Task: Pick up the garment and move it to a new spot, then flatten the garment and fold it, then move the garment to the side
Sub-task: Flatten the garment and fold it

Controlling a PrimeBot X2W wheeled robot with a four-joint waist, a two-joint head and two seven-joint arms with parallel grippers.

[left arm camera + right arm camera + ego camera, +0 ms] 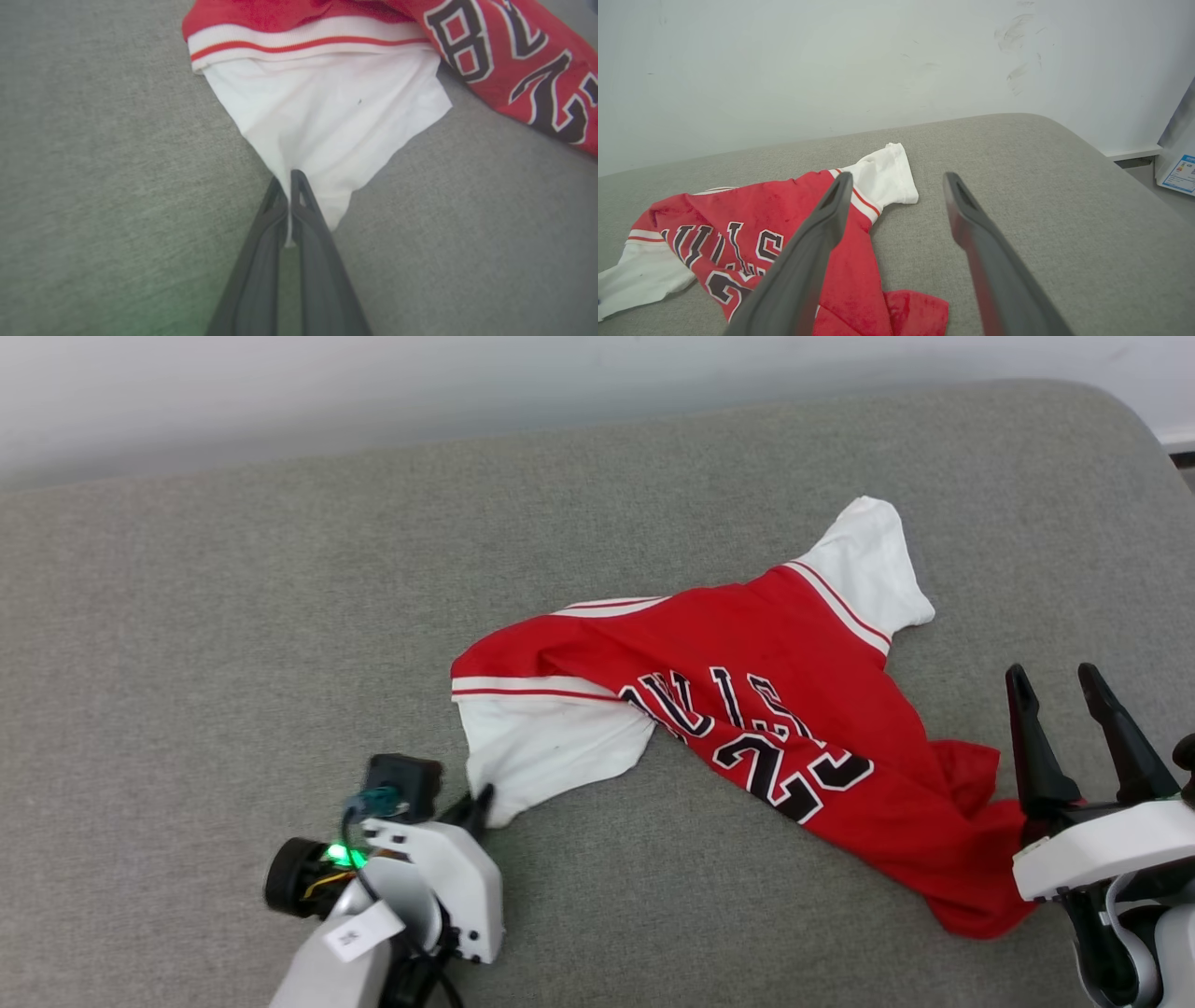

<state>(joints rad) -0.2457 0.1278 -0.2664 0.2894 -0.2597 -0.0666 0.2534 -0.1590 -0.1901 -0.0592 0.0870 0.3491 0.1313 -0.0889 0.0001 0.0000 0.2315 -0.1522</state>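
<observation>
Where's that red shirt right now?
In the head view, the red shirt lies crumpled right of centre on the grey cushion, its white sleeve pinched by the left gripper.

We list the garment (747, 709) as soft matt cloth, red in the body with smooth white sleeves and finely ribbed striped trim, creased and limp throughout. We record the cushion (233, 616) beneath it as coarse grey woven fabric, matt and lightly nubbed, and the far wall (784, 70) as matt pale paint, scuffed toward the right. We note the fingers of the left gripper (287, 179) and right gripper (1050, 677) as dark matt plastic, and the white housings (448, 877) behind them as smooth, faintly glossy plastic.
</observation>
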